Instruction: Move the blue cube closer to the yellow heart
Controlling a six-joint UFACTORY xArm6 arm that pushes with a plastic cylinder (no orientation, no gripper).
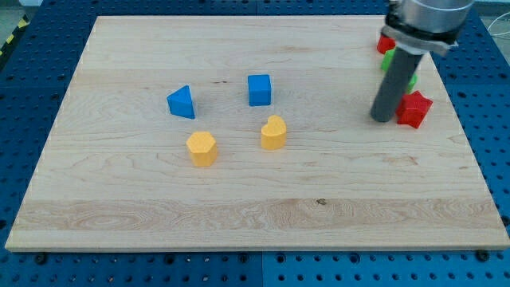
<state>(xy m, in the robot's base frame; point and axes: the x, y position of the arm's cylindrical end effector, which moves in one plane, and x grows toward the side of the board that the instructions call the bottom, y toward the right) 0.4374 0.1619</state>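
The blue cube (259, 89) sits near the middle of the wooden board (239, 207). The yellow heart (273, 132) lies just below it and slightly to the right, a short gap apart. My tip (382, 119) is far to the view's right of both, beside a red star block (414, 109). The rod rises from there to the arm's head at the top right.
A blue triangular block (182, 102) lies left of the cube. A yellow hexagonal block (202, 147) lies left of the heart. A red block (386, 43) and a green block (388, 60) sit at the top right, partly hidden by the rod.
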